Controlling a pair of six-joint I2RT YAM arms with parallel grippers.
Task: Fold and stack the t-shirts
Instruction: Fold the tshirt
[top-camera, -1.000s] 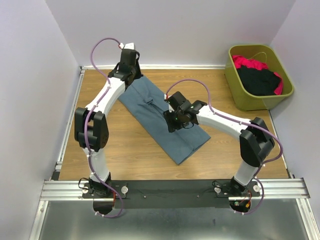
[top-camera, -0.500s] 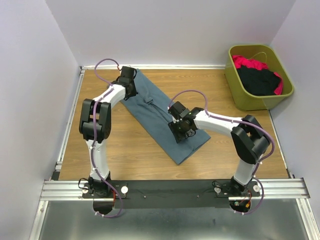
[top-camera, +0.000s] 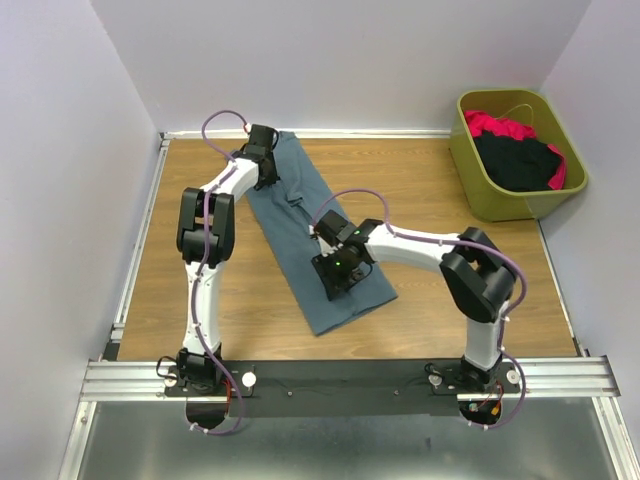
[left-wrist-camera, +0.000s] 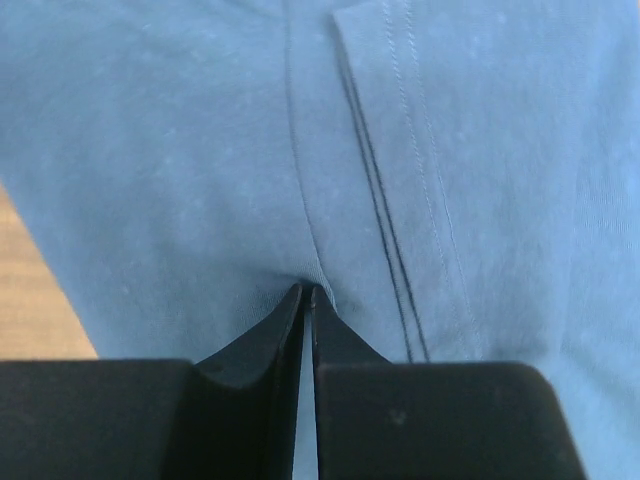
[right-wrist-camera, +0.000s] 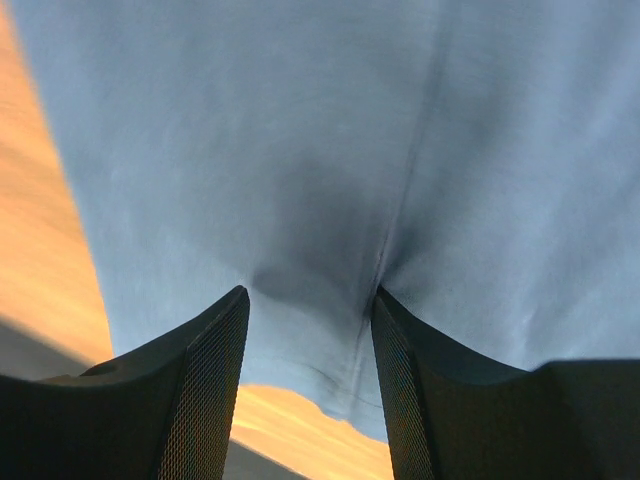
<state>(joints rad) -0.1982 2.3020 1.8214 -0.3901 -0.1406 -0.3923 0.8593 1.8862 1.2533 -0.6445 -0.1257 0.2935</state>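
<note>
A: Blue cloth first: where does the blue shirt (top-camera: 290, 225) lie?

B: On the wooden table (top-camera: 430, 180), folded into a long narrow strip. It runs slantwise, with its far end close to the back edge on the left and its near end toward the front, about midway across.

A: And the left gripper (left-wrist-camera: 307, 290)?

B: It is at the far end of the strip, on the left edge. Its jaws are pressed almost together, with a small pucker of blue cloth nipped between the tips (the wrist view shows a crease running straight into them). A double-stitched hem (left-wrist-camera: 400, 200) lies just to the right of the tips.

A: The right one?

B: The right gripper (right-wrist-camera: 310, 291) sits low over the near half of the strip. Its jaws stand spread, both tips down on the cloth, with a seam line running up between them. Bare wood shows past the shirt's edge on the left of that wrist view.

A: The other shirts?

B: A red shirt (top-camera: 495, 125) and a black shirt (top-camera: 518, 160) lie bunched in the olive bin (top-camera: 465, 170) at the far right corner. They are well apart from the blue shirt, and the black one is on the nearer side. Neither arm is near the bin.
</note>
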